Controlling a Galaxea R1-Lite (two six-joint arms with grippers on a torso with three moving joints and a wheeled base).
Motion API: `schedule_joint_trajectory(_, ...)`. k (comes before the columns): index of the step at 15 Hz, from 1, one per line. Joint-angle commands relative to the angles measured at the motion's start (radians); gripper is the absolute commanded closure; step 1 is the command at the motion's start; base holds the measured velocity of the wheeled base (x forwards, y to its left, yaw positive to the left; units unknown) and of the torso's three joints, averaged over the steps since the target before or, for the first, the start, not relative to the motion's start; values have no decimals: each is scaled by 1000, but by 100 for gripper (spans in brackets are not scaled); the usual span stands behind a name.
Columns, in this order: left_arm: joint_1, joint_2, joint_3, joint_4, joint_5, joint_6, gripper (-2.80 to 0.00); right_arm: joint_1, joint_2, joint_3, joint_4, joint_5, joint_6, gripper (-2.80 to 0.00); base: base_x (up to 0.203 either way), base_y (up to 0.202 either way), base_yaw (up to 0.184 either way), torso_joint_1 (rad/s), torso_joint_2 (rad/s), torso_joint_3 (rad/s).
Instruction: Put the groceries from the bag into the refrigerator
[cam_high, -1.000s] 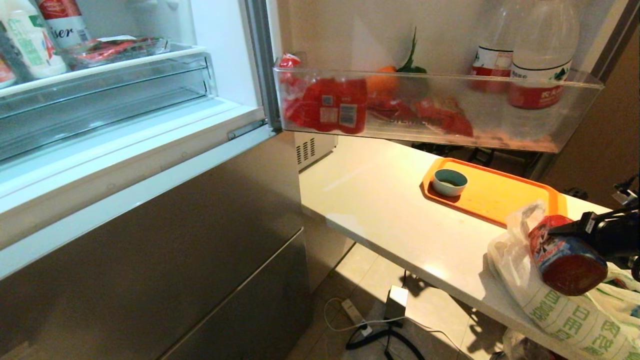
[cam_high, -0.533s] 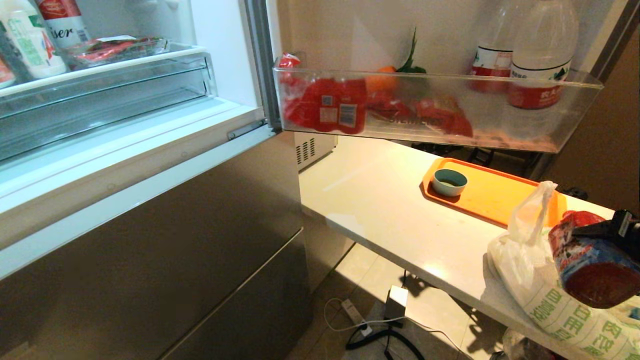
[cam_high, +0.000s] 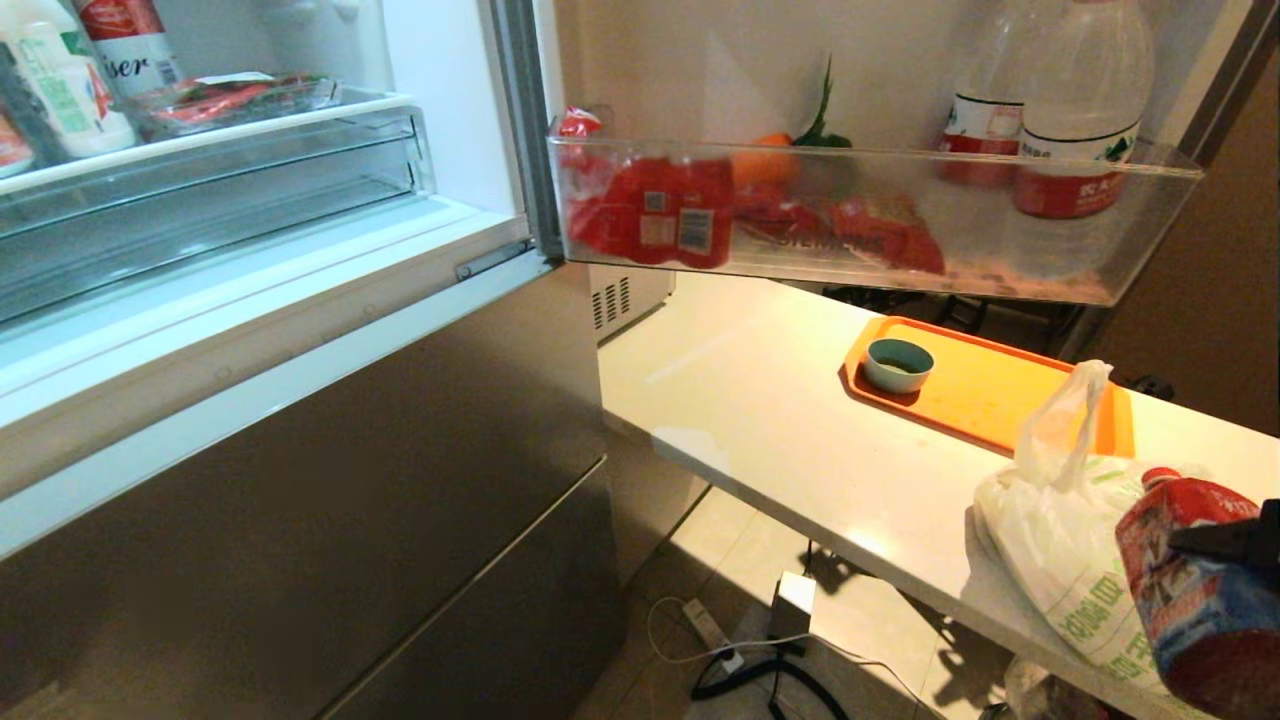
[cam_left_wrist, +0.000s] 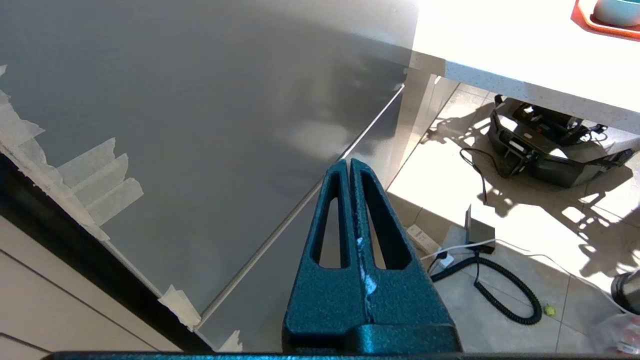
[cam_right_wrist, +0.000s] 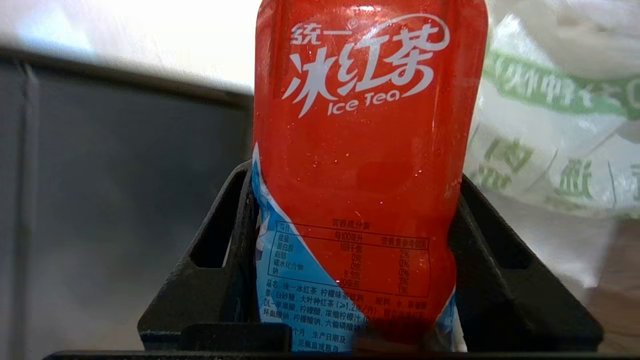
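Observation:
A red ice tea bottle (cam_right_wrist: 365, 150) with a red and blue label, one of the groceries, sits between the black fingers of my right gripper (cam_right_wrist: 355, 175), which is shut on it. In the head view the bottle (cam_high: 1200, 580) hangs at the lower right corner, in front of the white bag (cam_high: 1060, 540) with green characters lying on the counter's near end. The refrigerator (cam_high: 300, 480) stands at the left with its upper door swung open. My left gripper (cam_left_wrist: 349, 162) is shut and empty, parked in front of the refrigerator's grey lower doors (cam_left_wrist: 225, 125).
The open door's clear bin (cam_high: 870, 230) holds red packs, an orange and two big bottles above the counter (cam_high: 760, 420). An orange tray (cam_high: 1000, 400) carries a teal bowl (cam_high: 899, 364). Bottles stand on the inner shelf (cam_high: 200, 135). Cables and a power strip (cam_high: 790, 610) lie on the floor.
My right gripper has carried the ice tea bottle out of the bag, up and toward the lower right corner. The bag's handle has sprung upright. The left arm has kept still.

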Motion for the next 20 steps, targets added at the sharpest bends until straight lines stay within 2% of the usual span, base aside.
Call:
schedule_joint_trajectory(1, 0, 0, 0, 0, 0, 1, 0, 4, -49, 43, -1, 4, -30, 0, 0, 0, 0, 0, 0, 0)
schedule_joint_trajectory(8, 0, 0, 0, 0, 0, 0, 0, 22, -129, 168, -1, 22, -62, 0, 0, 0, 0, 0, 0, 0)
schedule_joint_trajectory(20, 0, 0, 0, 0, 0, 1, 0, 38, -128, 192, -4, 25, -76, 0, 0, 0, 0, 0, 0, 0)
